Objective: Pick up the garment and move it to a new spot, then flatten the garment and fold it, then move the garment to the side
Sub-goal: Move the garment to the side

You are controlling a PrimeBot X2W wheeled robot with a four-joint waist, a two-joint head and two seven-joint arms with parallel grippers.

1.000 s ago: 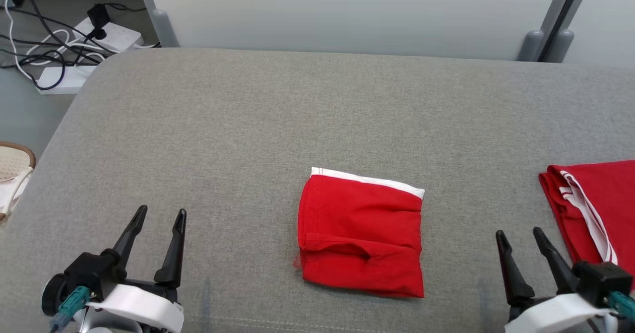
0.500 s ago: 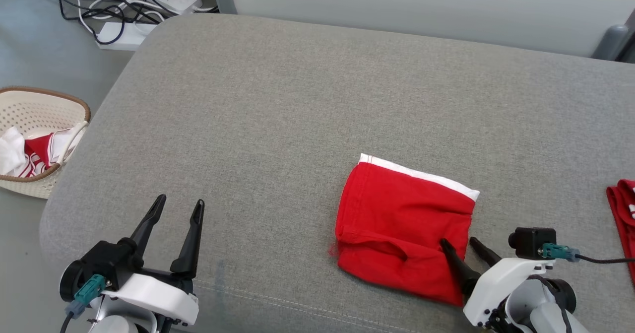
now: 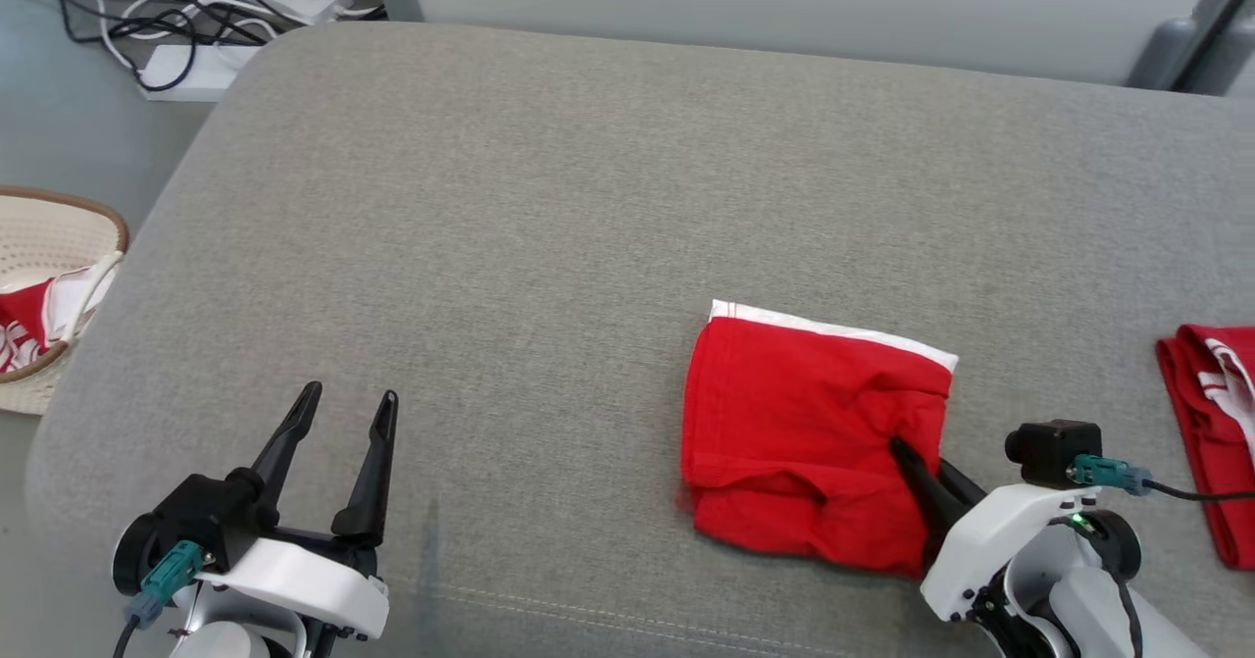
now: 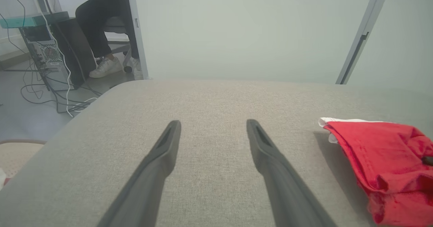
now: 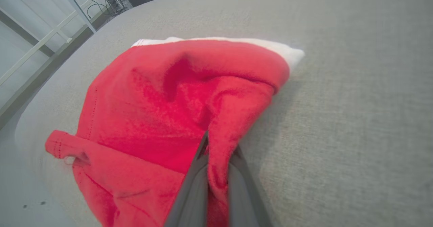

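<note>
The folded red garment (image 3: 809, 437) with a white band along its far edge lies on the grey cushion, right of centre. My right gripper (image 3: 917, 462) is shut on the garment's right edge; in the right wrist view the red cloth (image 5: 176, 108) is pinched between the two fingers (image 5: 189, 183) and bunches up above them. My left gripper (image 3: 343, 413) hovers open over bare cushion at the lower left, well apart from the garment (image 4: 382, 162), with nothing between its fingers (image 4: 162, 156).
A second red and white garment (image 3: 1206, 413) lies at the cushion's right edge. A woven basket (image 3: 49, 246) holding red and white cloth stands on the floor at the left. Power strips and cables (image 3: 196, 11) lie beyond the far left corner. A seated person's legs (image 4: 98, 34) show behind.
The right gripper has shut on the garment's right edge, and the cloth there has bunched up. The head camera has shifted a little. The left gripper has kept its place.
</note>
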